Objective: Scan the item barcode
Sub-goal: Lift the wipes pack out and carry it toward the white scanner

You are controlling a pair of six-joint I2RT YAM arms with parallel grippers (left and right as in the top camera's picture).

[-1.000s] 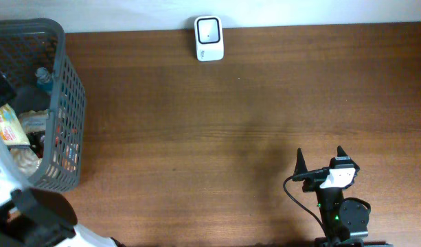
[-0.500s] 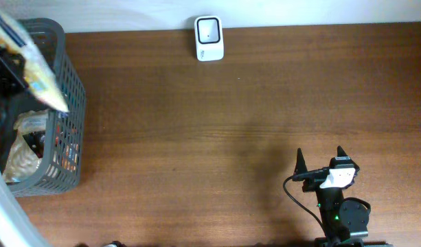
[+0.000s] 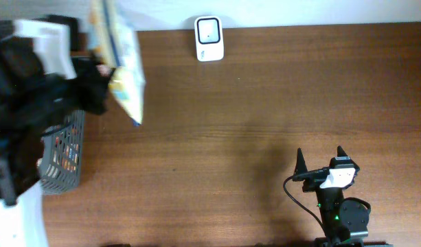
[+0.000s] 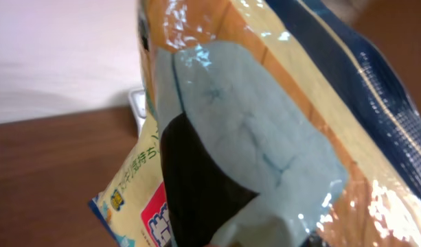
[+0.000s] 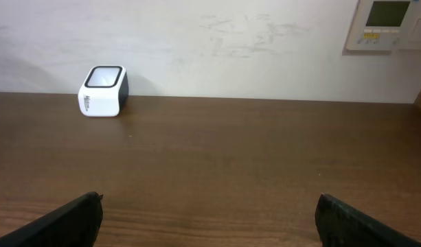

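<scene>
Pinching one snack bag (image 3: 124, 75), left jaws pressed on it; right jaws spread; one scanner (image 3: 209, 38), one basket (image 3: 62, 151).

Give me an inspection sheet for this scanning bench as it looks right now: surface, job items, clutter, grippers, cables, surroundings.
Surface: brown wooden table, no spills or marks seen.
Job's things: yellow and blue snack bag held in the air beside the basket; white scanner at the far edge by the wall, apart from the bag.
Clutter: grey mesh basket at the left edge, contents mostly hidden by the arm.
Grippers: left gripper shut on the snack bag; right gripper open, empty, at the near edge.
Cables: black cable looping beside the right gripper.
Surroundings: pale wall with a control panel.
</scene>
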